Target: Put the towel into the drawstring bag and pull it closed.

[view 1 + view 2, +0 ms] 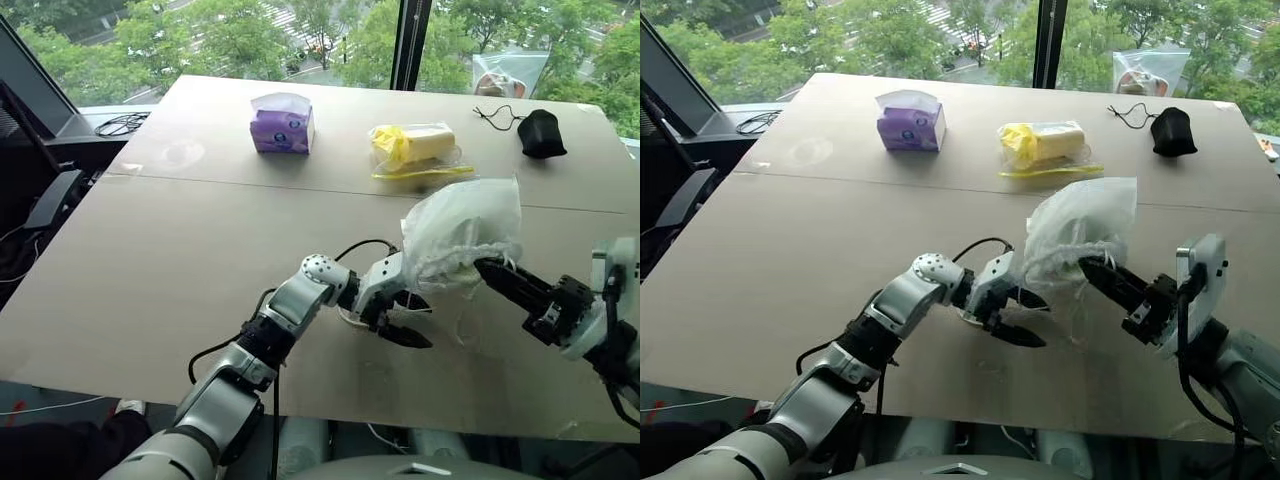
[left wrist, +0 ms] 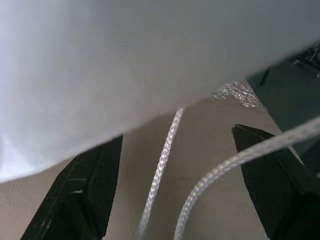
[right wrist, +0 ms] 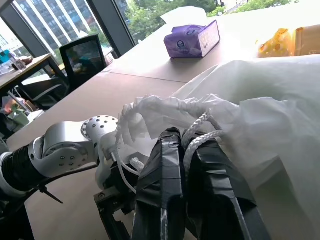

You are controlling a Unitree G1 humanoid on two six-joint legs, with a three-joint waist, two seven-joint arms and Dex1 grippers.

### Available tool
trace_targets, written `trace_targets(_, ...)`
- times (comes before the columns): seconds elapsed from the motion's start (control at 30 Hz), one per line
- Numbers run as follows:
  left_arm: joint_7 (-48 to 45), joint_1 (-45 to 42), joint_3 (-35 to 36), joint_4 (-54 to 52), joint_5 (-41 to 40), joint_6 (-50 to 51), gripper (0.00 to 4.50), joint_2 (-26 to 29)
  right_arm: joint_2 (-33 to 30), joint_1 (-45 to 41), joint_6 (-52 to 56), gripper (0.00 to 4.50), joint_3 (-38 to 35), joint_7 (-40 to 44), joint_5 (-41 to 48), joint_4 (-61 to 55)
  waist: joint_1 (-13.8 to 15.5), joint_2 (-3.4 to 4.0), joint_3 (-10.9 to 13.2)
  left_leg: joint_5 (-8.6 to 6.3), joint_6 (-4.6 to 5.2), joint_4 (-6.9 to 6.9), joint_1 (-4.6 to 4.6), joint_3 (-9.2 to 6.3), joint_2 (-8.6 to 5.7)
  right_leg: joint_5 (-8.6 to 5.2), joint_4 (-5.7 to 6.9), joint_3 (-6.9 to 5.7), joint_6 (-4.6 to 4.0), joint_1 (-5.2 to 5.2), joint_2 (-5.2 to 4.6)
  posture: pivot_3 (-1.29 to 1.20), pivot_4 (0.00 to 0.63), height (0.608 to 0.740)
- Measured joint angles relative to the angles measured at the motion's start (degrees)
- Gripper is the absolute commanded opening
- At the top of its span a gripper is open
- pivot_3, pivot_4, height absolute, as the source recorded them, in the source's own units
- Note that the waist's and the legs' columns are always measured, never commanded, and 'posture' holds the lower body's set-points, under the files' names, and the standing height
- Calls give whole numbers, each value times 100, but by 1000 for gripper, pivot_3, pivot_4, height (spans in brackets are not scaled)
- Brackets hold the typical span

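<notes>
The drawstring bag [image 1: 462, 228], milky-white and bulging, hangs above the table [image 1: 200, 260]. My right gripper [image 1: 482, 268] is shut on its gathered mouth and white cord [image 3: 200, 122]. The towel is hidden. Just below and left of the bag, my left gripper [image 1: 425, 322] stands open and points toward the right gripper. In the left wrist view two strands of white cord [image 2: 160, 170] run between its black fingers [image 2: 85, 195] without being pinched, and the bag's plastic [image 2: 125, 60] hangs close over them.
A purple tissue box [image 1: 282, 124], a clear bag with yellow contents [image 1: 415, 148] and a small black pouch [image 1: 541, 133] with a black cord lie at the far side of the table. A black chair [image 1: 50, 200] stands off the left edge.
</notes>
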Motion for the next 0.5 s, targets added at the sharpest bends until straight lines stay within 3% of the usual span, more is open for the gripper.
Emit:
trace_targets(0.1, 267, 2, 69, -34, -8, 112, 3558, -202, -78, -59, 16, 89, 50, -244, 208, -14, 21, -1, 0, 0, 0, 3, -8, -4, -7, 0, -6, -4, 2, 2, -10, 0, 150, 740)
trace_targets(0.23, 564, -2, 294, -30, -176, 145, 2409, -542, -208, -64, 28, 0, 74, -322, 285, -23, 2, -1, 0, -2, 3, 7, -7, 1, -12, 0, -7, 3, 4, 3, -14, 0, 150, 740)
trace_targets(0.37, 702, 8, 738, -191, -478, 266, 417, -388, -360, 14, 31, 0, 56, -311, 277, -22, -19, -1, 0, -2, 3, 4, 1, -22, -9, 0, 2, 5, 2, 2, 7, 0, 150, 740)
trace_targets(0.4, 738, 24, 867, -277, -528, 288, 142, -270, -392, 44, 32, 0, 23, -303, 259, -21, -21, 0, 0, -2, 3, 3, 4, -25, -7, 0, 3, 5, 2, 2, 11, 0, 150, 740)
trace_targets(0.5, 785, 195, 1255, -574, -682, 368, 142, 162, -468, 98, 31, 0, -149, -287, 200, 10, -27, 2, -1, -2, 3, 1, 5, -27, -3, 0, 4, 6, 1, 1, 11, 0, 150, 740)
